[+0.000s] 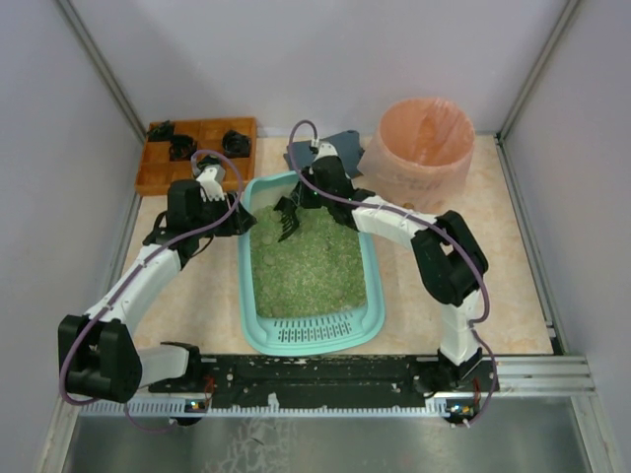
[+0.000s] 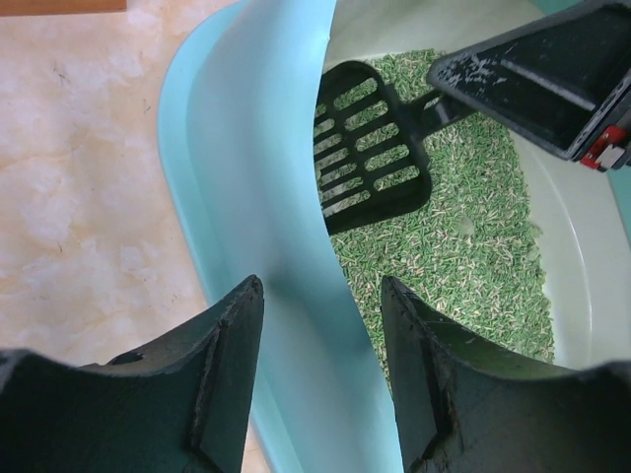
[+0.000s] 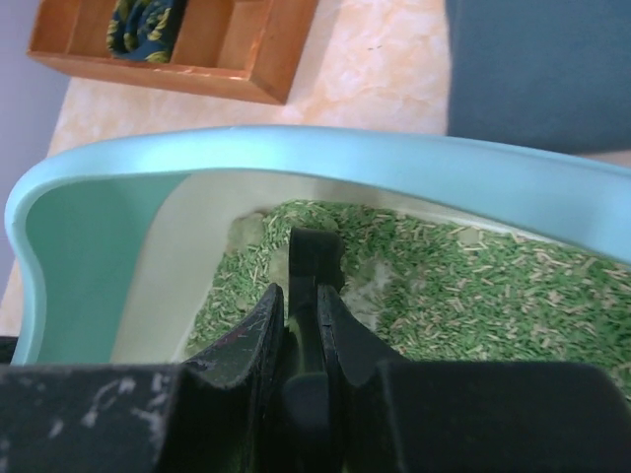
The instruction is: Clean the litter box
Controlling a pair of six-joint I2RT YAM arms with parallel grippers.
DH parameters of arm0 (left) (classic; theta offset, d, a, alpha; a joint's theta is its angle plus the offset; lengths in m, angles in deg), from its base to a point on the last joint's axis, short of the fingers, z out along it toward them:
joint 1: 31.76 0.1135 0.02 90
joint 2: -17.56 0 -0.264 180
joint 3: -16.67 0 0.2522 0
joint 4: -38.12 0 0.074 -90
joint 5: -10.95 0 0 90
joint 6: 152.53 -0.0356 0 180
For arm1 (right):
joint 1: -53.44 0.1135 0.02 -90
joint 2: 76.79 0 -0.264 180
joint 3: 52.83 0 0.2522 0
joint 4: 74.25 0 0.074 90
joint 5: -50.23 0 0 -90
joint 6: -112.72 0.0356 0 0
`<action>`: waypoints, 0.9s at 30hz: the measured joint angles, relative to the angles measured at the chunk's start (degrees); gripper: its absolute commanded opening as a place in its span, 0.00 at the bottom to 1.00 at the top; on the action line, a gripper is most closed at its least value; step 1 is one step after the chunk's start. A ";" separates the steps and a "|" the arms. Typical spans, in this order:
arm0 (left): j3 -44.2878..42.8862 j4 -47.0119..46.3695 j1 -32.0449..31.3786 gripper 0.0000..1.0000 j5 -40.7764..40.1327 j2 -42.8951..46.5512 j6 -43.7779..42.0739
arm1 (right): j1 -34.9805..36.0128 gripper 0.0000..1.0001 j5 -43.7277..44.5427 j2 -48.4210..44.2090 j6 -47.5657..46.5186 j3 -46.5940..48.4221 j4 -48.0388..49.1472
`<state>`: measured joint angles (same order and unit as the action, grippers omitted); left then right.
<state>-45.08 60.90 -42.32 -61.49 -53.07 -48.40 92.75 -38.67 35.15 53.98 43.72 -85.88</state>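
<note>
The light teal litter box (image 1: 375, 286) lies mid-table, filled with green litter (image 1: 306, 261). My left gripper (image 1: 242, 219) straddles its left wall (image 2: 256, 197); the wall fills the gap between the fingers (image 2: 320, 286), one outside and one over the litter. My right gripper (image 1: 304, 195) is shut on the handle of a black slotted scoop (image 1: 288, 219) at the box's far end. The scoop's blade (image 2: 370, 148) rests tilted on the litter. In the right wrist view the scoop (image 3: 315, 258) shows edge-on between the shut fingers (image 3: 301, 291), beside a pale grey clump (image 3: 375, 281).
A round bin lined with a pink bag (image 1: 424, 143) stands at the back right. A brown wooden tray (image 1: 197, 148) with black pieces sits at the back left. A dark flat object (image 1: 340, 146) lies behind the box. A black rail (image 1: 315, 374) runs along the near edge.
</note>
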 measured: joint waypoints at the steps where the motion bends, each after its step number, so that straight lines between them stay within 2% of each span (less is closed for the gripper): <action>1: -0.02 0.02 0.02 0.57 0.00 0.00 0.00 | 0.02 0.00 -1.16 0.00 0.09 -0.83 1.42; 6: -0.02 0.00 0.02 0.57 0.02 0.00 0.00 | 0.02 0.00 -5.51 -0.13 1.36 -5.29 7.67; 11: -0.11 0.02 0.02 0.57 0.04 0.00 0.00 | 0.09 0.00 -6.25 -1.77 2.47 -9.27 10.80; 27: -0.11 0.02 0.02 0.57 0.07 0.00 0.00 | 1.27 0.00 -0.02 -15.87 7.48 -22.64 10.62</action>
<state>-45.19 60.92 -42.30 -61.42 -53.07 -48.40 94.02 -38.69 19.28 61.46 21.07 -75.25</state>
